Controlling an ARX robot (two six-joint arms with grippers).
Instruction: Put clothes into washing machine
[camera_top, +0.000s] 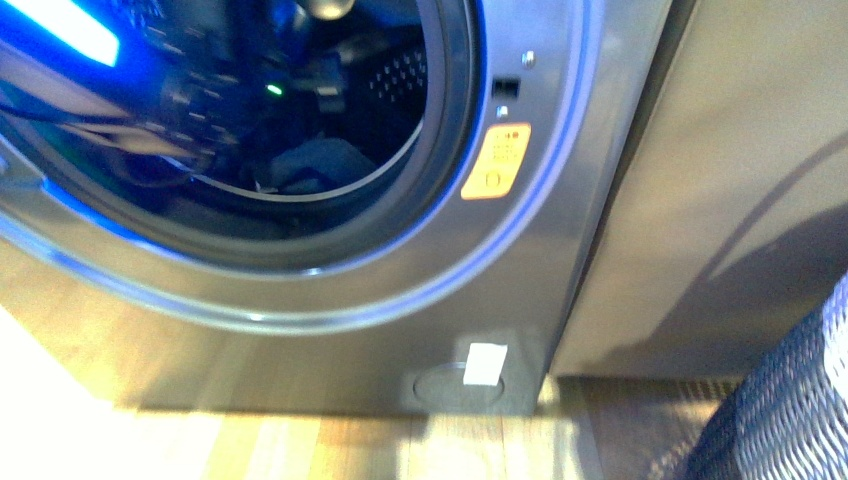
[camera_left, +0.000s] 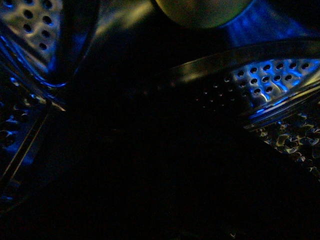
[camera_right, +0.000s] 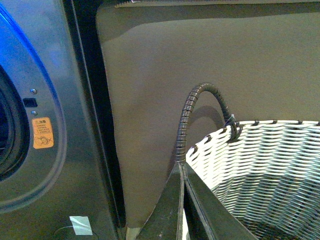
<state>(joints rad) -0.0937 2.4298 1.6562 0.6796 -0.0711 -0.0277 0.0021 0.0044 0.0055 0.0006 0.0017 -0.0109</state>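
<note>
Front view: clothes (camera_top: 318, 163) in washing machine (camera_top: 560, 200) drum. We judge knit soft, light, floppy; pinch bunched fold. Left jaws unseen; right gripper (camera_right: 181, 200) pressed together, empty.

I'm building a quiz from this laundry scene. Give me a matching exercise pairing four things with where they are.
Things:
1. clothes
2. orange sticker
3. woven basket
4. white tag

Places:
A. low on the washing machine's front
B. inside the drum
C. beside the porthole rim
D. next to the grey-brown panel

Pairs: 1-B, 2-C, 3-D, 4-A
</note>
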